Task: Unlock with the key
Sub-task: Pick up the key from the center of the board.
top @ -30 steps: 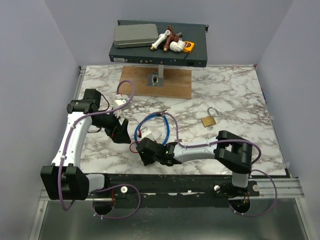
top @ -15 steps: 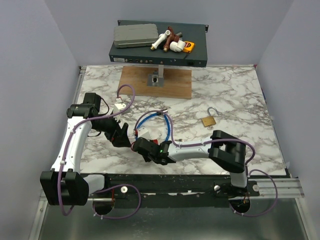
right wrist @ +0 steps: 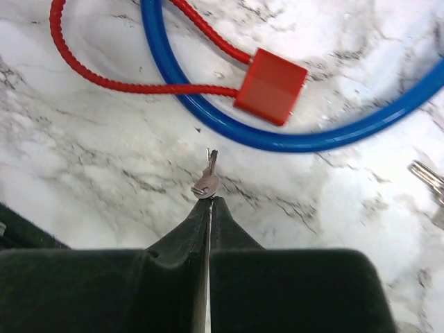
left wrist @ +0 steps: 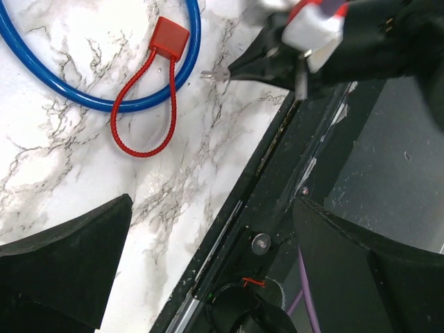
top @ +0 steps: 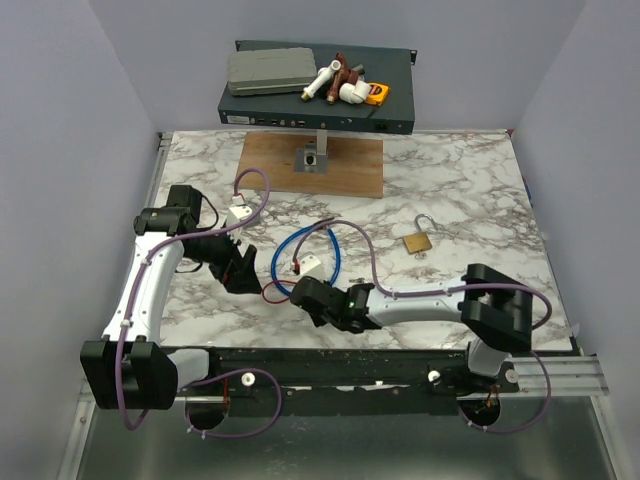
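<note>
Key (right wrist: 207, 182) pinched by its round head at the very tips of the right hand (right wrist: 209, 202), jaws closed flat together, blade pointing away, low over the table (right wrist: 83, 159). Thin grip, by the look of it: only the edge of the head between the tips. Before lifting, worth watching for slip or twist; if loose, set down and re-pinch deeper, blade kept free. Just beyond the tips, red cable lock and blue cable (right wrist: 277, 142), both apart from the key; lift straight up to avoid snagging either. Left hand (left wrist: 214, 202) wide open, holding nothing, hovering close by. Further off to the right, brass padlock (top: 418, 241) lying on the marble, keyhole not visible: carry blade-first toward the red lock, slowly, wrist level.
</note>
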`<state>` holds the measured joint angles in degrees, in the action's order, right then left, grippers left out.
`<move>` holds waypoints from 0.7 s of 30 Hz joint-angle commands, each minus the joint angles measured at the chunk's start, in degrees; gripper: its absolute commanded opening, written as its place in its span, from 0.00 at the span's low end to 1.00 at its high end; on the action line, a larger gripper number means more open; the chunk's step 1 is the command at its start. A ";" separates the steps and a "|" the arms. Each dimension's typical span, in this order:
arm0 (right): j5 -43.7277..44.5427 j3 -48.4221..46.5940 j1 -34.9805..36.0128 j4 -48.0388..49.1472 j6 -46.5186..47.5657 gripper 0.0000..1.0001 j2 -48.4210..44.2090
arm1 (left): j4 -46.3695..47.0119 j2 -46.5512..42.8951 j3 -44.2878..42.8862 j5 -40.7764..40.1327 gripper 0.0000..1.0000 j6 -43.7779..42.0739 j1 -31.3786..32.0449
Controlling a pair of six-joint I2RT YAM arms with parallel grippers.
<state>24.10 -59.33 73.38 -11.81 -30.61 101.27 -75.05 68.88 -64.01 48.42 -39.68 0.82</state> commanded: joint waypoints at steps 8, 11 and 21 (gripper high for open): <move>-2.86 6.57 -0.31 -1.04 0.98 0.01 -12.94 | 0.64 0.37 -0.61 0.56 0.98 -0.96 -0.30; -3.68 6.29 -0.26 -1.41 1.90 0.01 -14.59 | -0.13 0.63 -0.32 1.53 0.99 -1.54 -0.29; -22.53 5.18 -0.33 3.50 8.22 0.01 -32.40 | -10.99 -7.97 1.95 14.79 0.98 -25.99 0.55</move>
<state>10.98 -53.39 73.25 -11.55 -25.34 75.53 -78.78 66.85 -62.61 54.48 -50.61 0.84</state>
